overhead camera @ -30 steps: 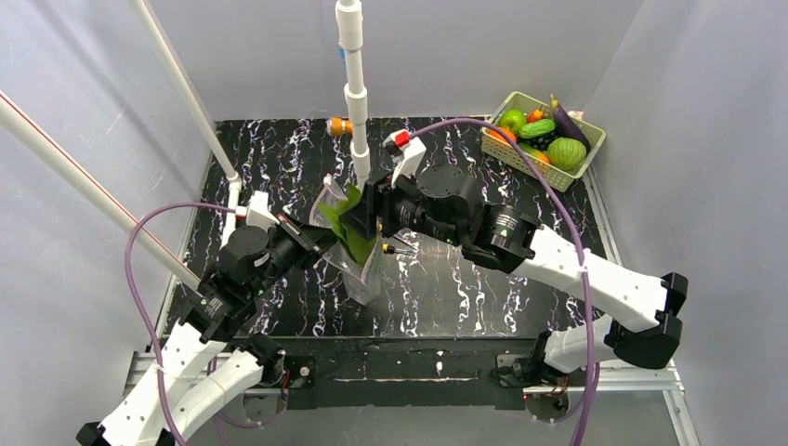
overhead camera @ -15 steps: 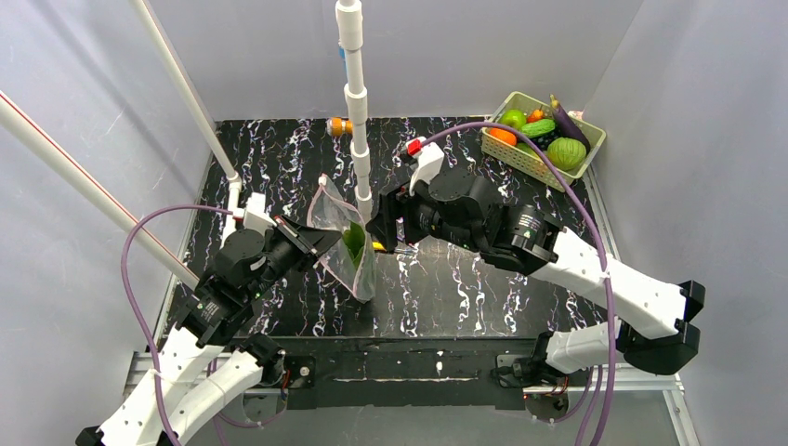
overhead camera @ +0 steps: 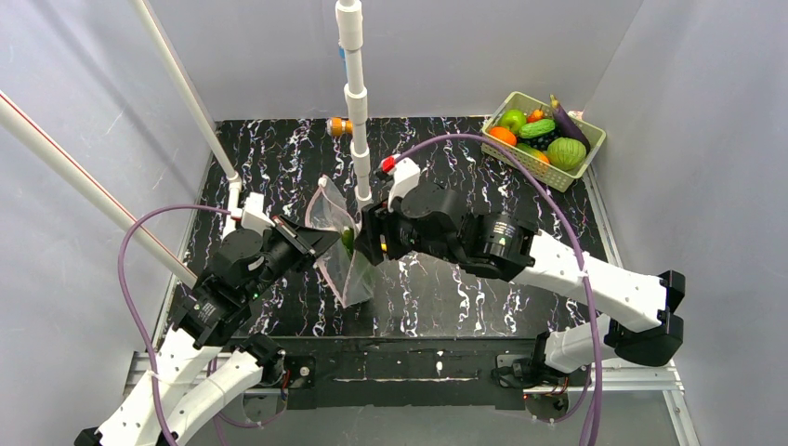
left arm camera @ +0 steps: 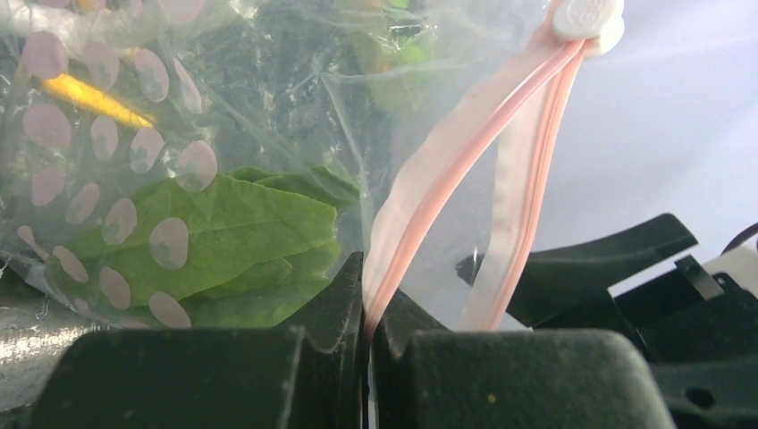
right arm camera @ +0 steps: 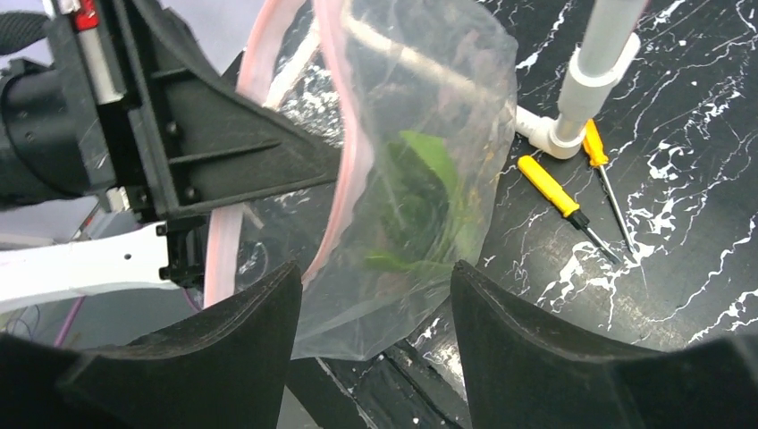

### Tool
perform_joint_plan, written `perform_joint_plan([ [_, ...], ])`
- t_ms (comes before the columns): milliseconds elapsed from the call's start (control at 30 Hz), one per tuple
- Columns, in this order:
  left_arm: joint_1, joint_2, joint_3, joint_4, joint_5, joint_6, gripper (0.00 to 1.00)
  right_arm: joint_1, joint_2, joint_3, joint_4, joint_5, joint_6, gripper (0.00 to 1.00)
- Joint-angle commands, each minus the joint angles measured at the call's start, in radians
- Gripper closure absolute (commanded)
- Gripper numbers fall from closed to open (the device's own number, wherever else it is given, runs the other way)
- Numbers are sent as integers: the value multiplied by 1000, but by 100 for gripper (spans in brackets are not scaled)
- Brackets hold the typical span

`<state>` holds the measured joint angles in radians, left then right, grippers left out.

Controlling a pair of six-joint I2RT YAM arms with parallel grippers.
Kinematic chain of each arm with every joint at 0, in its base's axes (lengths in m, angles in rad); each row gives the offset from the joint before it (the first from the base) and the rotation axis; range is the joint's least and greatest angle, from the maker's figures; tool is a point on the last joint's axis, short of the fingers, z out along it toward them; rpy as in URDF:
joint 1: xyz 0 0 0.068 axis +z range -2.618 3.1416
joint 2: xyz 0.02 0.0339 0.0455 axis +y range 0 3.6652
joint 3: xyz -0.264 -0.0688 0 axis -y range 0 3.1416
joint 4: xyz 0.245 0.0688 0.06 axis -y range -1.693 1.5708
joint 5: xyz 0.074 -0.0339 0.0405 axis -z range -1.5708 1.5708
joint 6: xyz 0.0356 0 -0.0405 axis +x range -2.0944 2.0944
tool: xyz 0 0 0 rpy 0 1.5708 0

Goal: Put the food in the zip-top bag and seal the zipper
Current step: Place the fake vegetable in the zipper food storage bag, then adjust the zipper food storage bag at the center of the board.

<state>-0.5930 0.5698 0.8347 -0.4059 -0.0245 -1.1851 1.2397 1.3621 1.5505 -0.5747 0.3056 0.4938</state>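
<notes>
**A:** Start with the overhead. Where's the bag?

**B:** The zip-top bag (overhead camera: 342,253) hangs over the table (overhead camera: 446,288), just in front of the white post (overhead camera: 358,139) and between my two arms. My left gripper (overhead camera: 314,243) holds it by the upper edge, and the right gripper (overhead camera: 368,238) sits just beside it. Most of the food (overhead camera: 544,135) is well apart, in the basket (overhead camera: 595,139) at the far right corner.

**A:** Which way does it run?

**B:** The mouth is up and the bottom sags toward the table, so I'd call the long axis roughly vertical.

**A:** And the left wrist?

**B:** The left jaws are pinched shut on one track of the zipper (left arm camera: 447,161). The pink strip climbs up and to the right from them to the slider (left arm camera: 585,18). The second track stands apart from the first, so the mouth is unsealed. A leafy piece (left arm camera: 223,223) lies inside against the dotted film.

**A:** How will it handle?

**B:** I'd say light, floppy and slick. The film will crumple if I grab it, so I'd hold the stiffer strip and close it at the slider.

**A:** Right wrist?

**B:** The right jaws are spread wide with nothing in them. The bag's belly hangs in front of them, the green shows through the plastic, and the strip curves down its left side. Two yellow-handled screwdrivers lie on the table beyond.
</notes>
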Motion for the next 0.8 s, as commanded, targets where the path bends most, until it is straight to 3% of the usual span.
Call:
perform_joint_plan([
  [0, 2, -9, 42, -5, -24, 17, 100, 35, -5, 26, 30, 51, -1, 30],
  [300, 3, 2, 59, -21, -31, 19, 100, 84, -12, 29, 105, 131, -98, 18],
  [400, 3, -1, 60, -23, -40, 26, 100, 84, 29, 12, 140, 191, -113, 31],
  [500, 2, 2, 75, -44, -54, 46, 100, 84, 59, 25, 128, 259, -110, 52],
  [633, 2, -6, 100, -75, -54, 49, 100, 84, 61, 14, 147, 233, -126, 73],
  [733, 2, -31, 92, -68, -34, 19, 100, 85, 86, 71, 61, 223, -131, 97],
  [767, 2, -38, 92, -68, -26, 11, 100, 88, 91, 100, 17, 223, -130, 99],
])
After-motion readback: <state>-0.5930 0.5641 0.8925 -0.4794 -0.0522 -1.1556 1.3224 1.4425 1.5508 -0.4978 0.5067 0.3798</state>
